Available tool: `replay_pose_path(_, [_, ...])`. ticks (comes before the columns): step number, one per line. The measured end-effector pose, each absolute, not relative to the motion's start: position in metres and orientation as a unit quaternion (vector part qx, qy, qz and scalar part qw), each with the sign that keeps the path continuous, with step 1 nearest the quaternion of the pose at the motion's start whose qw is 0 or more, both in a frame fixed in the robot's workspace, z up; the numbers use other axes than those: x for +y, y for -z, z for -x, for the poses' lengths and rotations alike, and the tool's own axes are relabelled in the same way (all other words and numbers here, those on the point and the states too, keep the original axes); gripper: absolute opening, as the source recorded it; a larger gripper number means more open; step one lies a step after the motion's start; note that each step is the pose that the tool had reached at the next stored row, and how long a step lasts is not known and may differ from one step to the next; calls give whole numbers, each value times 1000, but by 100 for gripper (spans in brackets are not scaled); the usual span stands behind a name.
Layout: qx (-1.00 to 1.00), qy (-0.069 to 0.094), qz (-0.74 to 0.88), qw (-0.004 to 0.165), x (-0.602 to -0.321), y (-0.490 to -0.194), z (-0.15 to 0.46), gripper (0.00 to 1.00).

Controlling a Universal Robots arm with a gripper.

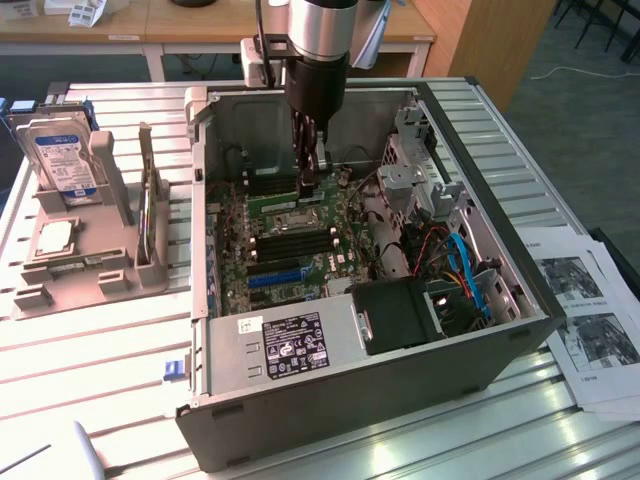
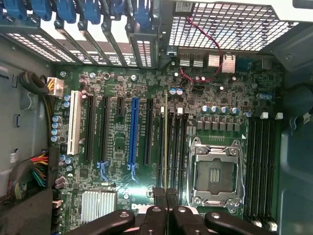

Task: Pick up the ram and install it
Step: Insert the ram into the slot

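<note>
Install step, I'd say: fingers (image 2: 157,198) clamped on the ram (image 2: 166,137) over the motherboard (image 2: 120,132), upper middle of the exterior view; it'll want a straight, even push.

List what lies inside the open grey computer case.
A green motherboard with a blue plastic slot, a silver processor socket and coloured cables. The black claw grips the thin green ram stick edge-on over black memory slots. A black box hides whatever lies under it.
</note>
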State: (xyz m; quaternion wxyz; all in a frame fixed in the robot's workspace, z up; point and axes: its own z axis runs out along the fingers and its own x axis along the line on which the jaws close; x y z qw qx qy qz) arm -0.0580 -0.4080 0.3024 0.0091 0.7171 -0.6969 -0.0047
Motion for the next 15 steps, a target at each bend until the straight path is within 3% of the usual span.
replay_pose_path(15, [-705, 5, -709, 9, -408, -294, 57, 11])
